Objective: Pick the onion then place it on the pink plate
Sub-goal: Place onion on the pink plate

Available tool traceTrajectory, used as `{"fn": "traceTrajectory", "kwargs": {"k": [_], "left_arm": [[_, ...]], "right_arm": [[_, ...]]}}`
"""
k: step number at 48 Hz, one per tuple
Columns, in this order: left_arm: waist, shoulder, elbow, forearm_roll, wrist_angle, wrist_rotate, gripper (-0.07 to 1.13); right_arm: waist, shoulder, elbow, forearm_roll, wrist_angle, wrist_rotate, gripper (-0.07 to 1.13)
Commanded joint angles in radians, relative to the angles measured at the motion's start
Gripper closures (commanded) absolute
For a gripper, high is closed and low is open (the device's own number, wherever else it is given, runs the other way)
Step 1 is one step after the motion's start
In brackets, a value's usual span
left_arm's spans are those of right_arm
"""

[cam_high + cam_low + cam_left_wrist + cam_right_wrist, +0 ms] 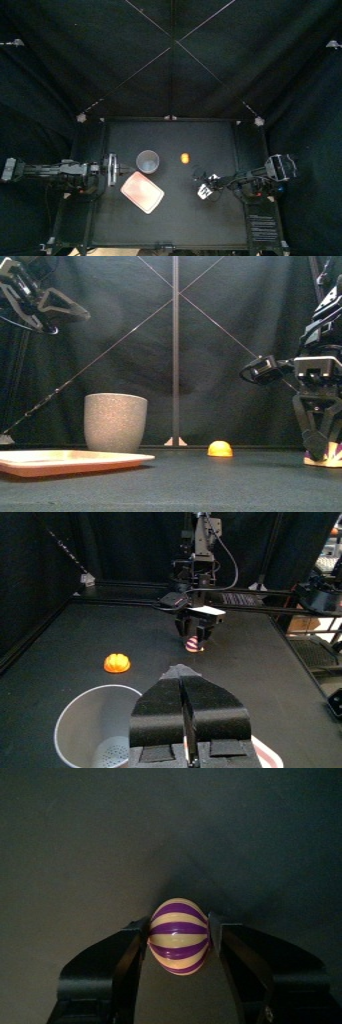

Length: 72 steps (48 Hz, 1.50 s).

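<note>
One purple-striped onion [179, 938] is pinched in the right claw [179, 922], its axis across the gap between the jaws, an end against each finger (right of the pink plate [142, 190]). The left claw [183, 672] rests pressed together.

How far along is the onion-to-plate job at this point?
Done: the right tool is shut on the striped onion, low at the table's right side. In hand: the lift; the onion looks barely off the surface, if at all. Left: carry it to the pink plate, which lies empty left of centre, and release. The left tool rests shut at the left side.
</note>
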State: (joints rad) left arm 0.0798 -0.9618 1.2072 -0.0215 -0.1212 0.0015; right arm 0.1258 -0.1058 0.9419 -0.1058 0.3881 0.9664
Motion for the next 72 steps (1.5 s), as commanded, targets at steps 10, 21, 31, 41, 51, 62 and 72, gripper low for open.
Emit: {"fn": "traceTrajectory", "kwargs": {"k": [10, 21, 31, 41, 51, 62, 72], "left_arm": [[-0.002, 0.002, -0.011, -0.002, -0.005, -0.003, 0.96], [-0.003, 0.002, -0.011, -0.002, -0.005, -0.003, 0.96], [-0.003, 0.002, -0.011, -0.002, -0.005, -0.002, 0.96], [-0.002, 0.002, -0.011, -0.002, -0.005, 0.000, 0.96], [0.002, 0.002, -0.011, 0.000, -0.006, 0.002, 0.96], [0.005, 0.000, -0.008, 0.002, -0.006, 0.003, 0.96], [0.006, -0.002, 0.005, 0.003, -0.005, 0.003, 0.96]], "right_arm": [[0.026, 0.008, -0.011, 0.009, 0.020, 0.002, 0.26], [0.031, -0.015, -0.080, -0.008, 0.046, -0.006, 0.26], [0.041, -0.020, -0.149, -0.046, 0.071, -0.008, 0.26], [0.037, -0.014, -0.238, -0.089, 0.071, -0.009, 0.26], [0.032, 0.071, -0.393, -0.218, 0.009, -0.008, 0.26], [0.032, 0.267, -0.614, -0.347, -0.061, -0.008, 0.26], [0.026, 0.396, -0.755, -0.407, -0.060, -0.011, 0.24]]}}
